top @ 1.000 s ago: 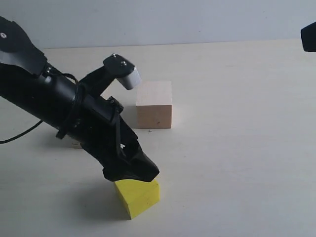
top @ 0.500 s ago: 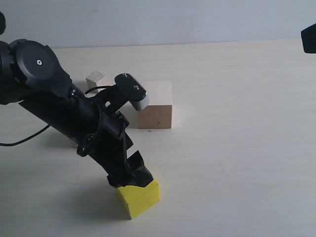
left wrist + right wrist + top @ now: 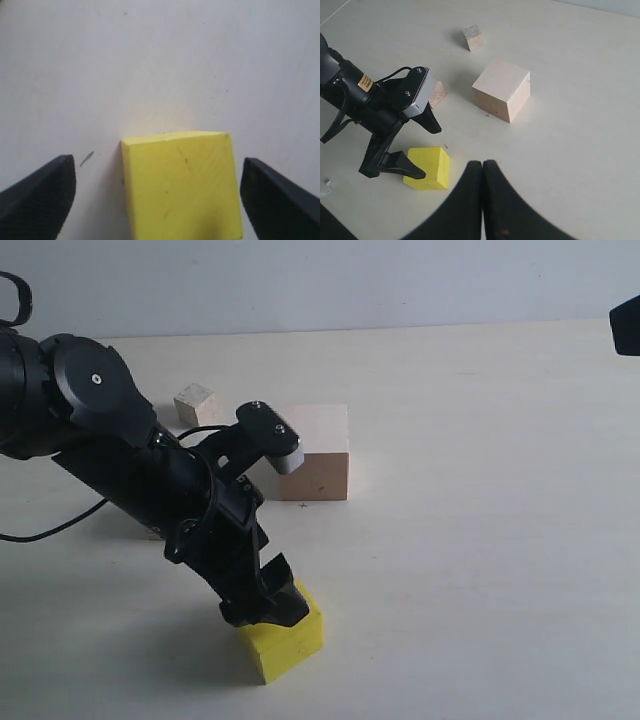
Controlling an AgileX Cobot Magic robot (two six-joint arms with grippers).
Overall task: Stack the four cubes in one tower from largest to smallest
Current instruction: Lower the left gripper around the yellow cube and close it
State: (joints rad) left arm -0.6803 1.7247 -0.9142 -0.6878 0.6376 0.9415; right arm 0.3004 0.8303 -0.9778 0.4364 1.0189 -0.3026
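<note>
The bright yellow cube (image 3: 287, 637) lies near the front of the table. My left gripper (image 3: 264, 604) is open and low over it. In the left wrist view the yellow cube (image 3: 180, 185) sits between the two spread fingertips (image 3: 55, 182), with a gap on each side. The large pale pinkish cube (image 3: 313, 452) stands behind, the tiny pale cube (image 3: 195, 403) farther back left. The grained light-wood cube (image 3: 438, 93) shows clearly only in the right wrist view, behind the left arm. My right gripper (image 3: 482, 166) is shut and empty, high above the table.
The left arm (image 3: 120, 455) slants across the left half of the table, and its cable (image 3: 45, 525) trails off to the left. A dark part of the right arm (image 3: 626, 324) shows at the right edge. Bare tabletop (image 3: 480, 520) lies right of the cubes.
The left arm has swung more upright and lowered, bringing its open fingers down around the yellow cube. The tiny cube is now uncovered behind it.
</note>
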